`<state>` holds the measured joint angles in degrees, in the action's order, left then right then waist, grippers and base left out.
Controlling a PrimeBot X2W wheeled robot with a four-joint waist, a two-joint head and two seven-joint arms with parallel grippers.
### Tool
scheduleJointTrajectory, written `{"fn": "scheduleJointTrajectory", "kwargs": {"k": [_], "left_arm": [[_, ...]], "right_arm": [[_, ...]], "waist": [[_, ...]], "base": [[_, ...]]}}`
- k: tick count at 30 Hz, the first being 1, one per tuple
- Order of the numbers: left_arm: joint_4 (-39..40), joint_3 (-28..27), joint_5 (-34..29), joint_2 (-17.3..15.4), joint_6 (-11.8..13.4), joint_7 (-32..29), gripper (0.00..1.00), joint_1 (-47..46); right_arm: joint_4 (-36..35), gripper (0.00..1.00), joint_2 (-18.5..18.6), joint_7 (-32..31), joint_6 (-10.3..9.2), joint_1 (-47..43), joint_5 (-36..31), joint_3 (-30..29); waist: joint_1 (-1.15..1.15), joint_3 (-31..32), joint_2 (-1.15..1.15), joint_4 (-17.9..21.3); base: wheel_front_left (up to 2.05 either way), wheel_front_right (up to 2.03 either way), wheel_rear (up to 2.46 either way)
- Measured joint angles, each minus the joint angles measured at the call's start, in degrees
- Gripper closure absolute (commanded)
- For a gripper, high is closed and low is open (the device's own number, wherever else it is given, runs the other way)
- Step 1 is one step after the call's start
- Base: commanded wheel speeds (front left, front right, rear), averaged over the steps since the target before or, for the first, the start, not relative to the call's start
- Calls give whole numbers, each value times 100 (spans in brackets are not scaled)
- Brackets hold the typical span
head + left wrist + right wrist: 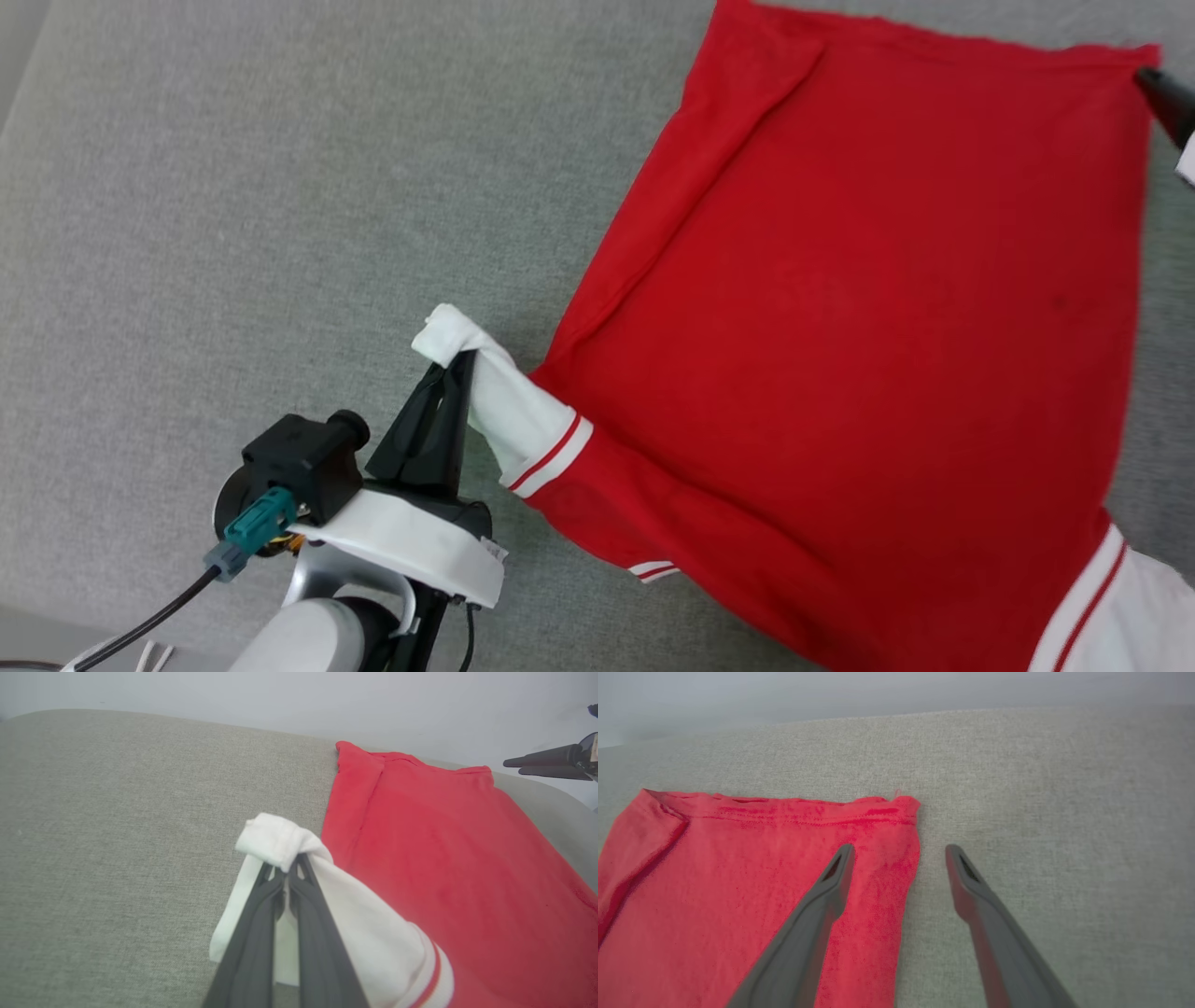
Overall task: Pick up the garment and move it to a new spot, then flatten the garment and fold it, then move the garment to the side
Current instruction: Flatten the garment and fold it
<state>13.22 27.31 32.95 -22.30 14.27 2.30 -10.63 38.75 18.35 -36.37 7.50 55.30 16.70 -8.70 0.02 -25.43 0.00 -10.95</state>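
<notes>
Grey cloth tabletop point(233, 187) is carrying the garment point(840, 327), lying flat at the robot's right. Nearest, the left tool point(457, 369) is pinching its white sleeve point(509, 401), bunching it. Farther off, the right tool point(899, 851) is hanging spread wide over the hem corner, gripping nothing.

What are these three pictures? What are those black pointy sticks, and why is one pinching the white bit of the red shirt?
It's a robot with two arms. Each arm ends in a tool with two long dark fingers. One picture comes from a camera on the robot's head, looking down. The other two come from cameras on its wrists, looking along the fingers. A red T-shirt lies on a grey fabric surface. The left tool is shut on the shirt's white sleeve, lifting it a little. The right tool is open, holding nothing, at the shirt's far corner. The robot is meant to fold the shirt.
</notes>
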Motion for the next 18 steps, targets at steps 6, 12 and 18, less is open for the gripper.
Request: {"fn": "scheduleJointTrajectory", "kwargs": {"k": [6, 12, 18], "left_arm": [[-181, 97, 8, 151, -140, 113, 100, -225], [-360, 112, 52, 199, -202, 202, 100, -284], [-502, 76, 101, 188, -197, 229, 100, -277]], "right_arm": [[479, 0, 94, -261, 0, 430, -222, -183], [769, 100, 142, -659, 0, 719, -291, -365], [798, 100, 101, -675, 0, 688, -420, -178]], "waist": [[0, -481, 0, -291], [-1, -635, 0, -424], [-1, -441, 0, -354]], "base": [[0, 0, 0], [0, 0, 0], [0, 0, 0]]}}
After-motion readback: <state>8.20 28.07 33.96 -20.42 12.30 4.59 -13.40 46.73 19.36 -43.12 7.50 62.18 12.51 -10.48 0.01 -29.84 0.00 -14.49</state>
